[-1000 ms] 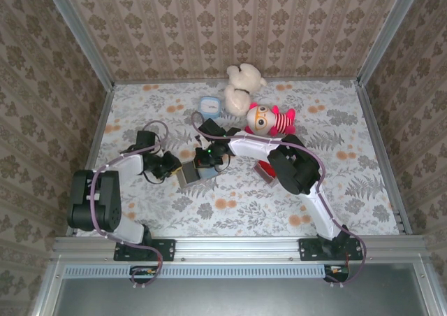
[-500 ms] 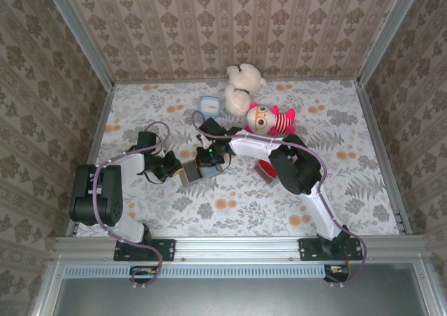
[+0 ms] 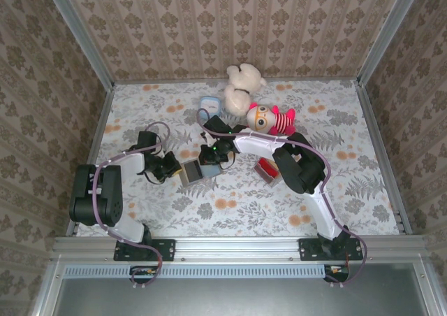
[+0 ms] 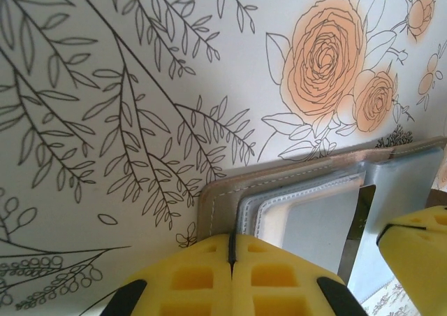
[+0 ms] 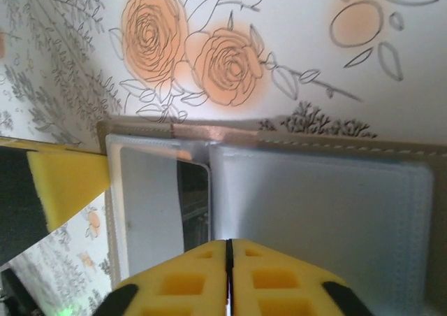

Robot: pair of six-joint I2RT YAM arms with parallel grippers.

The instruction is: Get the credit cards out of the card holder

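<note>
Left end effector (image 4: 230,252) closed at the card holder (image 4: 307,214) edge just ahead, apparently pinning it. Right end effector (image 5: 228,259) closed over its pocket, grip unconfirmed.

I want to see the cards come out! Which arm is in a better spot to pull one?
Probably the right. The right gripper is shut over the middle of the card holder, beside what looks like a card. The left gripper is shut at the holder's edge, better for steadying it.
</note>
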